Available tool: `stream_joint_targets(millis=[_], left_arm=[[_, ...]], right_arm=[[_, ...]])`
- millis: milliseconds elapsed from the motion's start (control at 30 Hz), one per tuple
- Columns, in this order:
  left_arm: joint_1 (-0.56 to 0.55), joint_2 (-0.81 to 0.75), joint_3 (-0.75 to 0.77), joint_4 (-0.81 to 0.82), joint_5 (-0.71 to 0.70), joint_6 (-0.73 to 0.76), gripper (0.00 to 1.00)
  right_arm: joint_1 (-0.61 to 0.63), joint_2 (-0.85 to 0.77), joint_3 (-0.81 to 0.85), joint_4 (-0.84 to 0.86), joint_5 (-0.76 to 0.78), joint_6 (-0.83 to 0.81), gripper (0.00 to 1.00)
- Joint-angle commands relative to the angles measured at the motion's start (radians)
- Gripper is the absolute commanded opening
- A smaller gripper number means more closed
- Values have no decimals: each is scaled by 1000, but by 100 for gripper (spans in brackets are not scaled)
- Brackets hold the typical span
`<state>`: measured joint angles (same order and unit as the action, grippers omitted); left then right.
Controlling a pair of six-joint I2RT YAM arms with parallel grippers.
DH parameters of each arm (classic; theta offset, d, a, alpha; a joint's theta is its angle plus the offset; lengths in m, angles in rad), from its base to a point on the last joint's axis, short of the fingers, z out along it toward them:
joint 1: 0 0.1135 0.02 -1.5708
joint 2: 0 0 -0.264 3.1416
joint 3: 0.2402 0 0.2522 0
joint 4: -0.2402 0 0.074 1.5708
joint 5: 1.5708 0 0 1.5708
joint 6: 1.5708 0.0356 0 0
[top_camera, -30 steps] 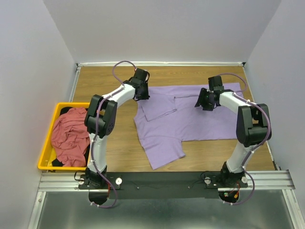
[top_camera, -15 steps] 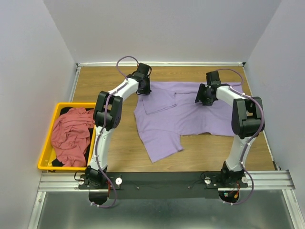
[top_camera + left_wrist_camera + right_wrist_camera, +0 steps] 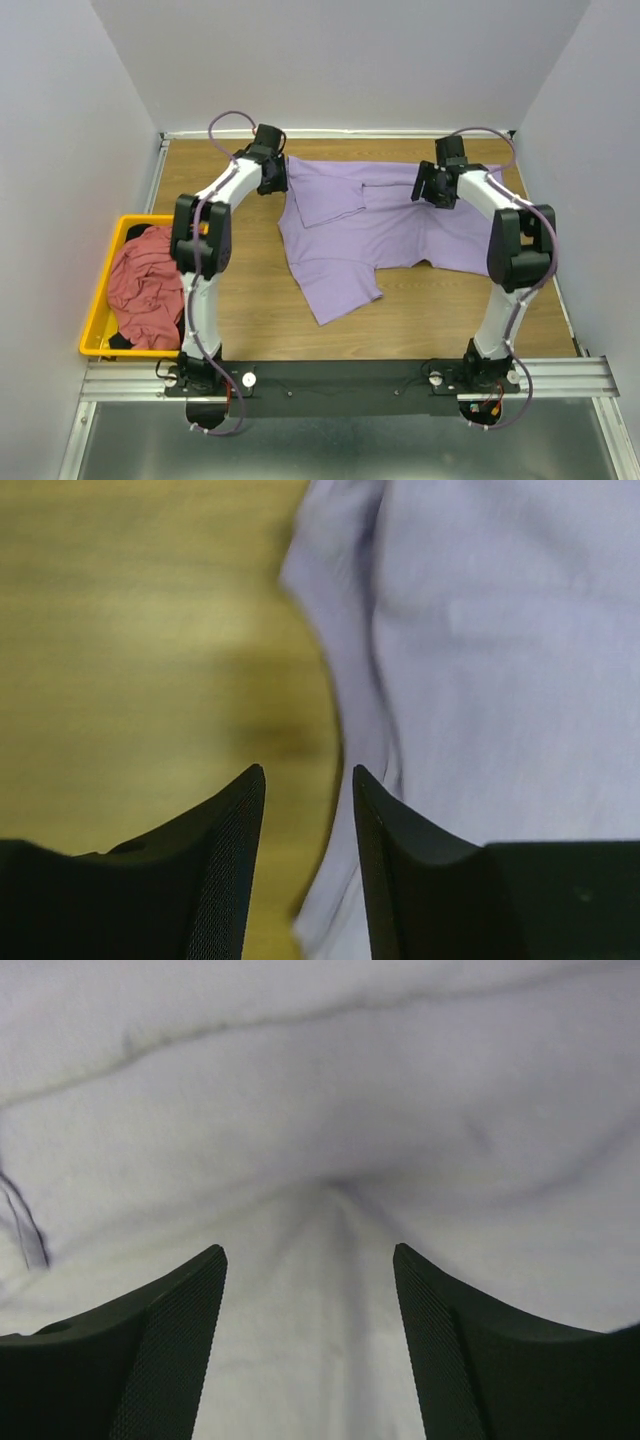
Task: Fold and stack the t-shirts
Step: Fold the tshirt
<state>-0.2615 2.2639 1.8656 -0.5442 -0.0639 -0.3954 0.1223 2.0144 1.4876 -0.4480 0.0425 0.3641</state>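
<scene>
The lavender-purple t-shirt [image 3: 400,235] lies spread on the wooden table, with one sleeve toward the near edge and a folded flap at its far left. My left gripper [image 3: 275,183] is at the shirt's far left edge. In the left wrist view the gripper [image 3: 305,780] is open, and the shirt's edge [image 3: 480,680] runs along its right finger with bare wood to the left. My right gripper [image 3: 433,192] hovers over the shirt's far right part. It is open [image 3: 310,1260] above a puckered ridge of the cloth [image 3: 330,1090]. The red-pink t-shirt [image 3: 148,285] and a dark one [image 3: 146,234] lie in the bin.
A yellow plastic bin [image 3: 98,318] stands at the table's left edge. White walls close in the far side and both sides. The arms' black base rail [image 3: 340,378] runs along the near edge.
My left gripper has moved left, from over the shirt's flap to its far left edge, and the shirt's far left corner now lies further out. My right gripper has shifted slightly.
</scene>
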Motion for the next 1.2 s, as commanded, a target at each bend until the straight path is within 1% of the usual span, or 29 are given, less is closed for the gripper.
stream_joint_targets(millis=[0,33,67,100,133,167,267,333,367,500,600,667,867,1167], left_arm=[[-16,-298,-236,13,-76,18,49],[-22,-341,-296,13,-74,13,57],[-30,-428,-412,15,-73,10,58],[-50,-469,-513,13,-76,3,58],[-50,-507,-563,9,-77,-9,58],[-76,-576,-603,4,-74,-28,58],[-128,-667,-727,3,-51,-65,58],[-148,-685,-787,16,-44,-95,58],[-153,-688,-799,21,-36,-106,58],[-197,-682,-833,62,5,-138,52],[-216,-664,-836,70,13,-158,49],[-225,-652,-847,81,12,-168,49],[-232,-601,-829,113,18,-194,48],[-257,-521,-839,112,-14,-197,48]], right_arm=[[-21,-179,-107,-110,128,-8,77],[-27,-236,-165,-124,131,1,78],[-36,-271,-199,-142,134,24,79],[-42,-328,-258,-149,140,36,83],[-49,-329,-294,-155,137,47,84],[-64,-389,-320,-162,126,64,84],[-82,-489,-416,-164,137,76,84],[-87,-525,-458,-167,169,91,84],[-95,-537,-473,-167,171,95,84],[-118,-591,-544,-167,180,111,83],[-179,-612,-573,-166,162,124,83],[-208,-626,-598,-166,149,124,83],[-214,-637,-624,-166,122,130,83],[-219,-655,-644,-166,151,130,83]])
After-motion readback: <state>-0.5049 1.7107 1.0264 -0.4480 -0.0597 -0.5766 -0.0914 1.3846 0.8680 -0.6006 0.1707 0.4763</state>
